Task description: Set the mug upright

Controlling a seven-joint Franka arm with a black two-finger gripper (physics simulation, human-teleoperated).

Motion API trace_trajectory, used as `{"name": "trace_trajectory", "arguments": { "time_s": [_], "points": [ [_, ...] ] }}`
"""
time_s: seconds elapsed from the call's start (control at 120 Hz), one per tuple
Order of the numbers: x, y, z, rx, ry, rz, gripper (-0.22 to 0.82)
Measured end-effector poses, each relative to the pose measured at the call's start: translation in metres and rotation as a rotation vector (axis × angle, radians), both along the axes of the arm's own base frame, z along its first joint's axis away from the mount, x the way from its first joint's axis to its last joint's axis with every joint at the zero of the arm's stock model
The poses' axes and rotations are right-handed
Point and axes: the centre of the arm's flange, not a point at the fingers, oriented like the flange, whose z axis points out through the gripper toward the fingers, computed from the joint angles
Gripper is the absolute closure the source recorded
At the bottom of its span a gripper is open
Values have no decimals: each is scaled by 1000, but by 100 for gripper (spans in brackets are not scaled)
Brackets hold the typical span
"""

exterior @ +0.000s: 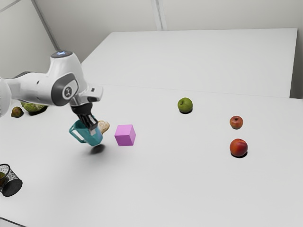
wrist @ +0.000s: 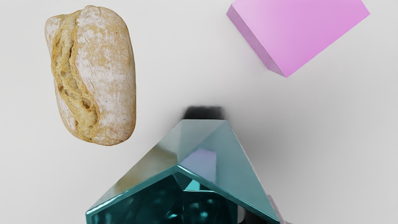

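Observation:
The teal mug (exterior: 95, 137) hangs tilted just above the table in the exterior view, its handle toward that view's left and a dark shadow beneath its base. My gripper (exterior: 91, 125) reaches down to its rim and is shut on the mug's wall. In the wrist view the faceted mug (wrist: 214, 140) has its dark opening toward the camera. Parts of the gripper (wrist: 262, 216) show at the bottom edge by the mug's wall, largely hidden by it.
A pink cube (exterior: 125, 135) and a bread loaf (wrist: 96, 77) lie close to the mug. Farther toward the exterior view's right are a green apple (exterior: 185, 105) and two red fruits (exterior: 238, 147). A black mesh cup (exterior: 11, 183) lies at its left edge.

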Motion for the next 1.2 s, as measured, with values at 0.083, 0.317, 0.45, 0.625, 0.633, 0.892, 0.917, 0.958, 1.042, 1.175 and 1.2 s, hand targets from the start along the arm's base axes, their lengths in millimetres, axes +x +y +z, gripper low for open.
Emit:
{"name": "trace_trajectory", "arguments": {
  "time_s": [0.083,0.317,0.45,0.625,0.633,0.892,0.917,0.958,1.042,1.175,1.2],
  "points": [
    [2,-7,-2,2,-2,5,77],
    [9,-12,-21,15,15,33,78],
    [13,-14,-31,23,20,47,78],
    [21,-18,-32,37,5,59,78],
    [22,-19,-32,37,5,59,78],
    [28,-27,-36,45,3,73,78],
    [28,-27,-36,45,3,75,78],
    [28,-27,-37,44,1,78,78],
    [30,-27,-37,46,-2,85,79],
    [33,-28,-39,48,-4,94,79],
    [34,-28,-39,48,-5,96,79]
  ]
}}
